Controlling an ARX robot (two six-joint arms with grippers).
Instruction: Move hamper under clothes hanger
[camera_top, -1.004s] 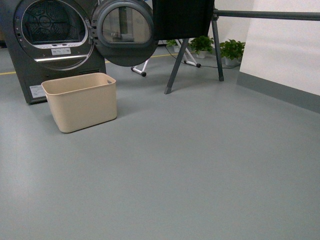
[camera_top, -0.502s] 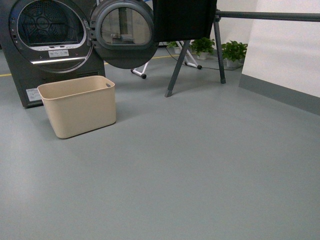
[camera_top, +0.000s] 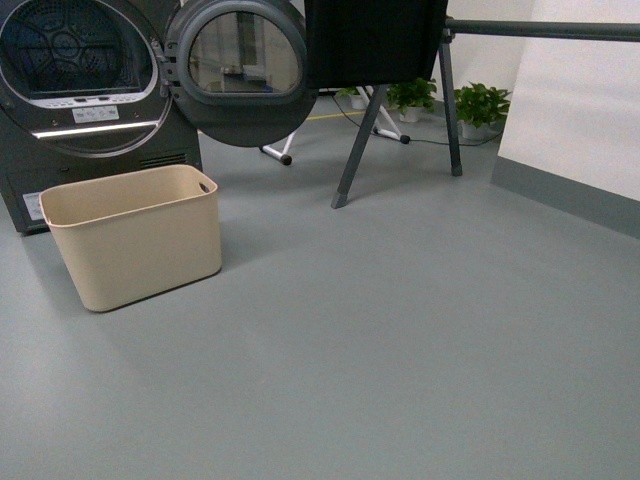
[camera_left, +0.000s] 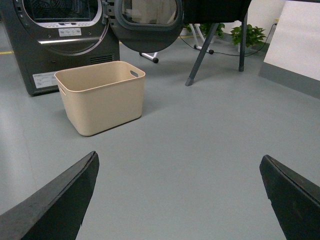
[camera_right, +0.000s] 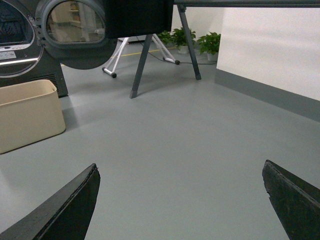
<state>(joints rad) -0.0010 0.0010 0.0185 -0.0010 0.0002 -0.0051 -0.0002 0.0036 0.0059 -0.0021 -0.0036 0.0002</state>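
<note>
hamper (camera_top: 135, 245) upright, long axis left-right, right end angled away | left jaws spread wide, empty | right jaws likewise

floor (camera_top: 400, 340): grey | standing on it: hamper (camera_top: 135, 245), dryer (camera_top: 95, 112), clothes hanger (camera_top: 545, 29)

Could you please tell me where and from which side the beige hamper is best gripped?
Probably the hamper by its top rim at a short end, just over the slot handle, coming down from above. It stands upright and open; the smooth tapered walls look too wide to pinch.
</note>
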